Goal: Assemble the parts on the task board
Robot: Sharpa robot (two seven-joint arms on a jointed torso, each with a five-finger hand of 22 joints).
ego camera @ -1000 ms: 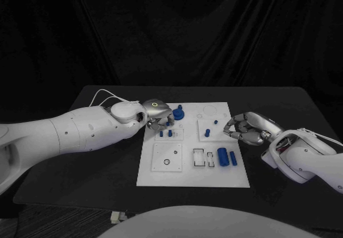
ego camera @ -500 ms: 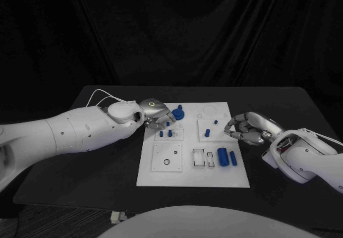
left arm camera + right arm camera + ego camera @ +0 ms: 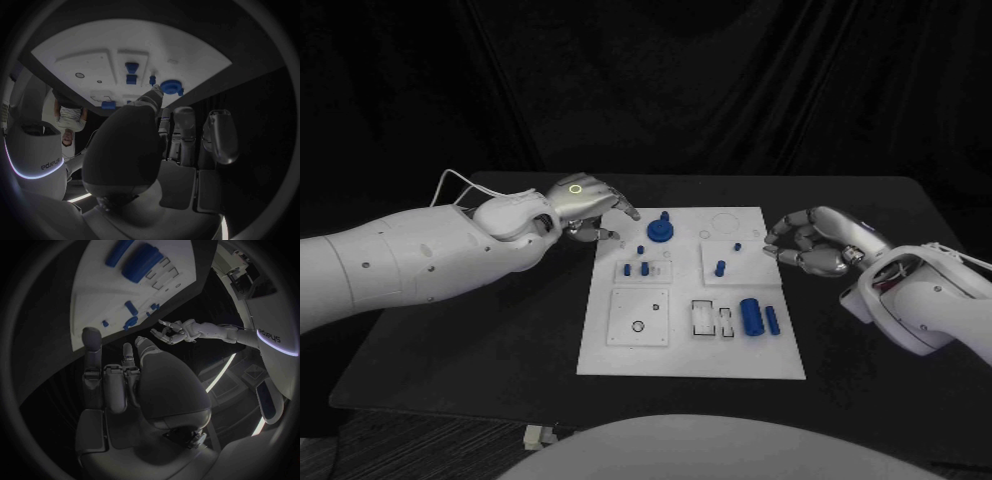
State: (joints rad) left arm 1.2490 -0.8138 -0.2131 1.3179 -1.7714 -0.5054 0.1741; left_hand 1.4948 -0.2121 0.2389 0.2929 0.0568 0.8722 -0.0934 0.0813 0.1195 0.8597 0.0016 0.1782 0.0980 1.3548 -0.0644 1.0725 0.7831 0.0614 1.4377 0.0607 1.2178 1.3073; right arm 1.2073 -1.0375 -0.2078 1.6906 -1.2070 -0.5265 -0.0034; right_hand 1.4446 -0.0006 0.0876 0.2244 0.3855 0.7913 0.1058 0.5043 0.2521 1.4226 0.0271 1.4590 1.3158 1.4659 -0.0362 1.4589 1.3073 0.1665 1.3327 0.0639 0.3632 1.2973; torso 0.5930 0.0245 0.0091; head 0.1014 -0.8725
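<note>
The white task board (image 3: 625, 355) lies mid-table. At its far end a blue round part with a peg (image 3: 659, 232) stands upright, also seen in the left wrist view (image 3: 170, 87). Two small blue pegs (image 3: 642, 268) and another peg (image 3: 718, 267) stand in the plates behind the middle. A thick blue cylinder (image 3: 750, 315) and a thin one (image 3: 770, 320) lie at the right. My left hand (image 3: 589, 205) hovers off the board's far left corner, fingers spread, holding nothing. My right hand (image 3: 809, 242) hangs beside the board's right edge, fingers loosely curled, nothing in them.
A square plate with a small ring hole (image 3: 638, 318) and open rectangular slots (image 3: 711, 318) sit on the board's near half. Black table (image 3: 473, 340) spreads around the board. My left forearm (image 3: 416, 260) lies over the table's left side.
My left hand has drawn back off the board's far left corner and spread its fingers, away from the blue round part. My right hand has shifted slightly right and farther back.
</note>
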